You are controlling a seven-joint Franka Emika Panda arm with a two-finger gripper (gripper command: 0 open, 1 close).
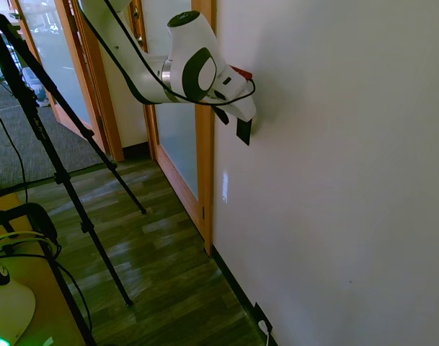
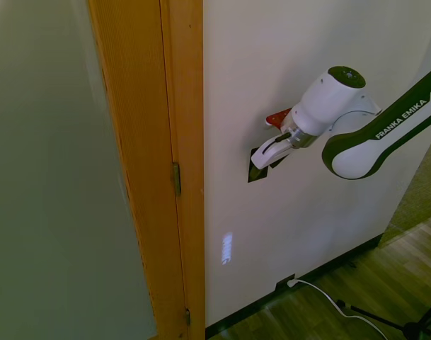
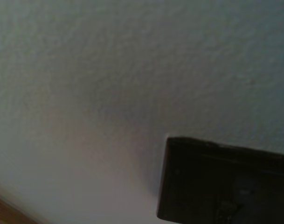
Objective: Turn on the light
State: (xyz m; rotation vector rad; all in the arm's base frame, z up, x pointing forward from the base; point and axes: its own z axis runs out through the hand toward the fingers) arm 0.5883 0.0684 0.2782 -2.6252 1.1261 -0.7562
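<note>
In the first exterior view the white arm reaches in from the upper left and ends right at the white wall (image 1: 334, 180), its end effector (image 1: 245, 115) pressed close to the black switch plate (image 1: 244, 131), of which only a lower corner shows below the white wrist housing. The switch plate sits on the wall just beside the wooden door frame (image 1: 205, 144), and far below it, at the baseboard, a black outlet plate (image 1: 262, 318) carries a white plug. Wood-look flooring (image 1: 154, 252) runs along the wall. Whether the end effector is open or closed cannot be told here, since the fingers are hidden between the housing and the wall. In the second exterior view the arm comes in from the right, and the end effector (image 2: 261, 157) lies over the switch plate (image 2: 256, 173), whose dark lower left corner peeks out beneath it; the plate is on the wall (image 2: 307, 234) to the right of the door frame (image 2: 165, 170). Again the fingers' spacing cannot be made out. A white cord (image 2: 321, 292) trails from the outlet at the floor. In the wrist view the textured wall (image 3: 109, 84) fills most of the picture, and the switch plate (image 3: 202, 182) shows close up and blurred as a dark rectangle.
</note>
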